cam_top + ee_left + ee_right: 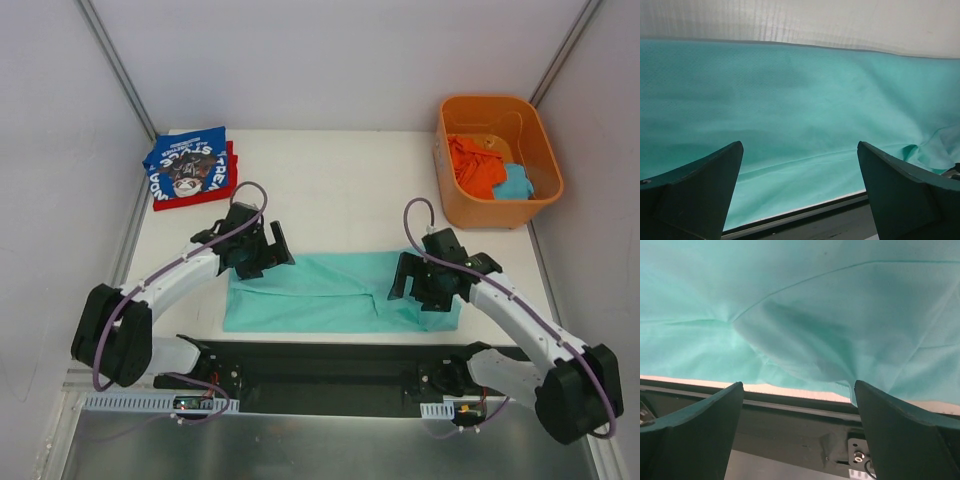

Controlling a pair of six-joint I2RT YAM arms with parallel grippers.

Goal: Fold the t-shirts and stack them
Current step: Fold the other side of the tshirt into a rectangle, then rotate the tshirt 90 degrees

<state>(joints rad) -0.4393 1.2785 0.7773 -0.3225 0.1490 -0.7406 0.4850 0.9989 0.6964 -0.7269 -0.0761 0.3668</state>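
A mint-teal t-shirt lies flat as a long band along the table's near edge. It fills the left wrist view and the right wrist view. My left gripper hovers open over the shirt's left end, with nothing between its fingers. At the shirt's right end, over its near edge, my right gripper is also open and empty. At the back left, a folded royal-blue t-shirt with white lettering rests on a folded red t-shirt.
An orange plastic tub stands at the back right, holding crumpled orange cloth and light-blue cloth. The white table has walls on both sides and behind. A black rail runs along the near edge.
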